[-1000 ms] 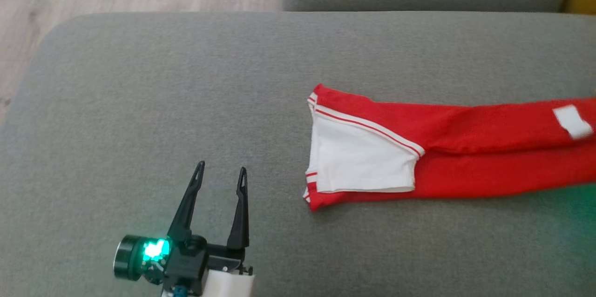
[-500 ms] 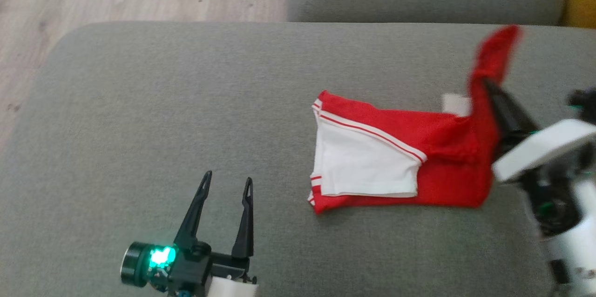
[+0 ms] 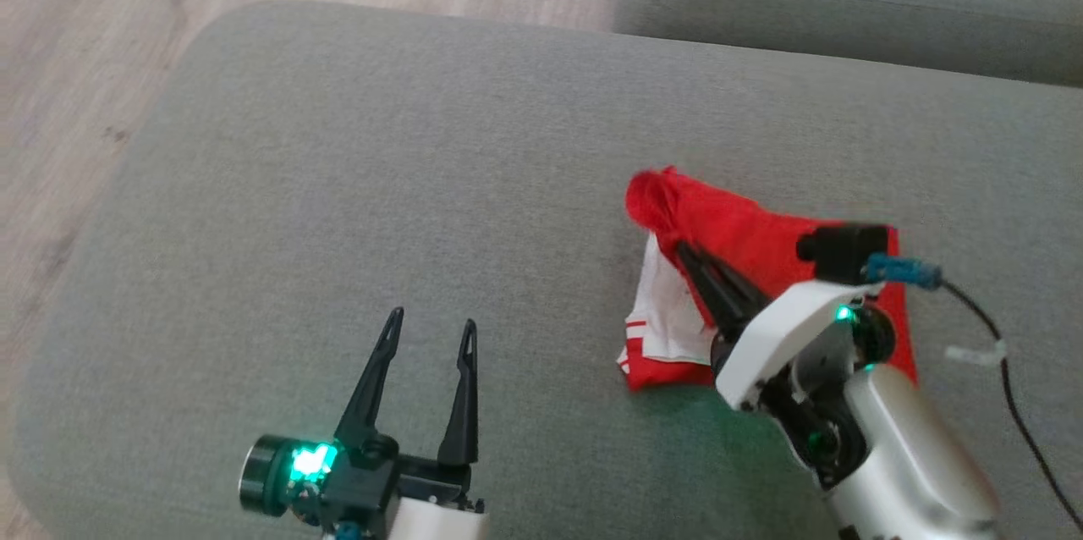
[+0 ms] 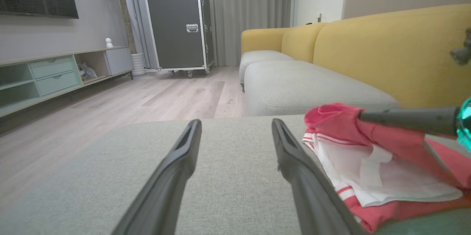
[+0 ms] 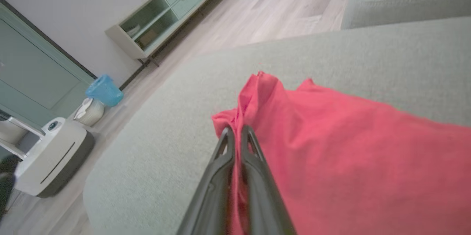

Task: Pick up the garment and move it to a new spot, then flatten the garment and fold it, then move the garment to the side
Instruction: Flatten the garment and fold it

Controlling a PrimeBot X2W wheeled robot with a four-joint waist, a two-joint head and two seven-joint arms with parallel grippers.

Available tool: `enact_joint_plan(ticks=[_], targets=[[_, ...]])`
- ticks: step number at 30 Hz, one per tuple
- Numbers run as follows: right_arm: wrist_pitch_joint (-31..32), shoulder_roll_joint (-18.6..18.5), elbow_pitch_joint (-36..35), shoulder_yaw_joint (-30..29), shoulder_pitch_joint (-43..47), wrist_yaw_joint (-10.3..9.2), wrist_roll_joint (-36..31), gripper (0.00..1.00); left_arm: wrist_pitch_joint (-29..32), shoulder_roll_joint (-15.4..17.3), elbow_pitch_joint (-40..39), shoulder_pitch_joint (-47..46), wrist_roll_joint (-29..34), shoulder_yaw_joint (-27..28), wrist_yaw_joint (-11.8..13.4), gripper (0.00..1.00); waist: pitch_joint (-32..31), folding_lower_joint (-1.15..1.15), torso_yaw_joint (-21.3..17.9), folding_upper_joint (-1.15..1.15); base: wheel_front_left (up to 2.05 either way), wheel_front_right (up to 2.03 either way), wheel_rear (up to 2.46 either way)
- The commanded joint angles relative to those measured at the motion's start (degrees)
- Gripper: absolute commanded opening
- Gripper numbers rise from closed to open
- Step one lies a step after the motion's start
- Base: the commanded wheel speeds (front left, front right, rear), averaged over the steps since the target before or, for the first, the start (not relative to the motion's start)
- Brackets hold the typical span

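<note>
Two sets of jaws over the grey cushion [image 3: 381, 142]: left jaws spread wide, empty; right jaws pinched on the red garment [image 3: 753, 223], whose rest lies on the cushion, partly behind the right arm [image 3: 897, 438]. Left wrist view adds a yellow sofa [image 4: 386, 43] and black case [image 4: 176, 25] beyond.

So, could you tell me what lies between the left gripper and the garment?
Just bare grey cushion between the left gripper and garment, per the head view.

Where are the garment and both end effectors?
garment [image 3: 744, 223], head view: red upper fold.
left end effector [image 3: 431, 318], head view: between fingertips.
right end effector [image 5: 237, 129], right wrist view: between fingertips.
</note>
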Motion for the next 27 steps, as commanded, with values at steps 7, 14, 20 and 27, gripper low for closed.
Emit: enact_joint_plan(ticks=[7,14,20,27], targets=[[-4.3,2.5,2.6,-0.1,-0.7,-0.04,0.1,1.00,-0.5,-1.4,-1.5,-0.9,1.4,3.1,-0.9,1.00,-0.2,0.00,1.0,0.00,0.00,0.00,0.00],[-13.2,2.1,-0.8,-2.5,1.4,-0.04,0.1,1.00,-0.5,-1.6,-1.8,0.6,1.8,5.2,-1.4,1.00,-3.2,0.00,-2.1,0.00,0.00,0.00,0.00],[-23.8,-4.0,-3.0,-6.5,7.2,-0.04,-3.8,1.00,-0.5,-1.4,-2.0,3.0,1.7,7.9,-1.2,1.00,-6.3,0.00,-6.0,0.00,0.00,0.00,0.00],[-30.4,-10.7,-1.5,-6.9,15.4,-0.04,-7.6,1.00,-0.5,-1.9,-1.9,6.7,1.3,11.5,0.1,1.00,-8.4,0.00,-9.4,0.00,0.00,0.00,0.00]])
